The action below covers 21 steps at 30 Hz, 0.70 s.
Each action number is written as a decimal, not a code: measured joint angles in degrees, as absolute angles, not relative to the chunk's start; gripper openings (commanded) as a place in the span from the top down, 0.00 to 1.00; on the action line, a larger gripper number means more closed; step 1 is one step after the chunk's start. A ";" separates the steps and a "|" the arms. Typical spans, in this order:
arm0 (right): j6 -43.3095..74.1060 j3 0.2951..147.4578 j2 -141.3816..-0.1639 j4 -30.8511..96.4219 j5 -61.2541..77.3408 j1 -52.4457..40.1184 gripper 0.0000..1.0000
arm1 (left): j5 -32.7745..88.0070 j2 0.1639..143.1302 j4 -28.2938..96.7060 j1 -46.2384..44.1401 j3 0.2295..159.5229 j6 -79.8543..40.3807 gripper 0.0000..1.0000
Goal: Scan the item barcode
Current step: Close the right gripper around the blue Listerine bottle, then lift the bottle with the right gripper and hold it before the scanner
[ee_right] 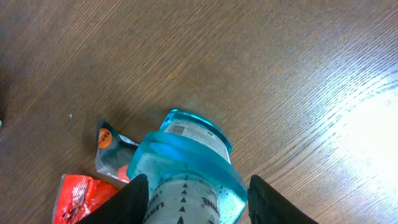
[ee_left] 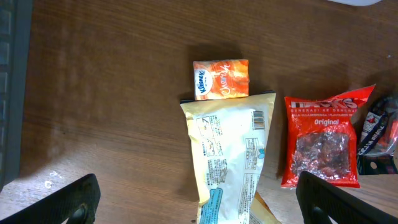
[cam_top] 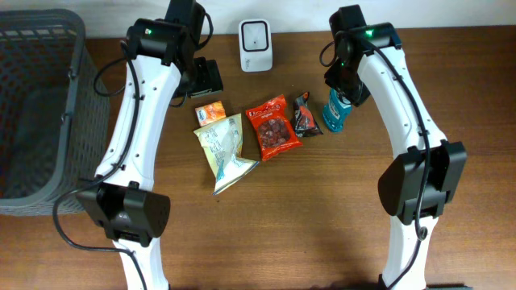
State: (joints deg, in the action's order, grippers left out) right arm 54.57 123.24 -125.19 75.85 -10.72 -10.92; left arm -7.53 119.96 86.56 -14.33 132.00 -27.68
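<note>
To the right of the white box-shaped plastic barcode scanner (cam_top: 255,45), the translucent blue plastic bottle (cam_top: 336,113) stands on the brown wooden table (cam_top: 322,209), between the closing right gripper (ee_right: 198,200) jaws, while left of the scanner the left gripper (ee_left: 202,200) hangs spread wide.

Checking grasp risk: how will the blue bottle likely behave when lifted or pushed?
The blue bottle looks like rigid plastic, so it is probably stiff. Its glossy, rounded wall may prove slippery. Standing upright, it could tip if nudged.
</note>
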 measured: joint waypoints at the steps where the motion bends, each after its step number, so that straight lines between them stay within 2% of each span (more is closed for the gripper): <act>1: 54.50 123.24 -125.19 75.88 -10.44 -10.92 0.52 | -7.53 119.96 86.59 -14.33 132.00 -27.68 0.01; 4: 54.11 123.24 -125.19 75.88 -9.58 -10.92 0.56 | -7.53 119.96 86.59 -14.33 132.00 -27.68 0.01; 7: 54.17 123.24 -125.19 75.81 -8.93 -10.92 0.72 | -7.53 119.96 86.59 -14.33 132.00 -27.68 0.01; 13: 52.42 123.24 -125.19 75.31 -9.17 -10.92 0.78 | -7.53 119.96 86.56 -14.33 132.00 -27.68 0.01; 16: 47.00 123.31 -125.19 73.49 -8.78 -10.92 0.78 | -7.53 119.96 86.59 -14.33 132.00 -27.68 0.01; 19: 34.74 123.33 -125.21 71.29 -7.81 -10.92 0.78 | -7.53 119.96 86.56 -14.33 132.00 -27.68 0.01; 21: 26.41 123.39 -125.23 69.93 -7.22 -10.92 0.81 | -7.53 119.96 86.59 -14.33 132.00 -27.68 0.01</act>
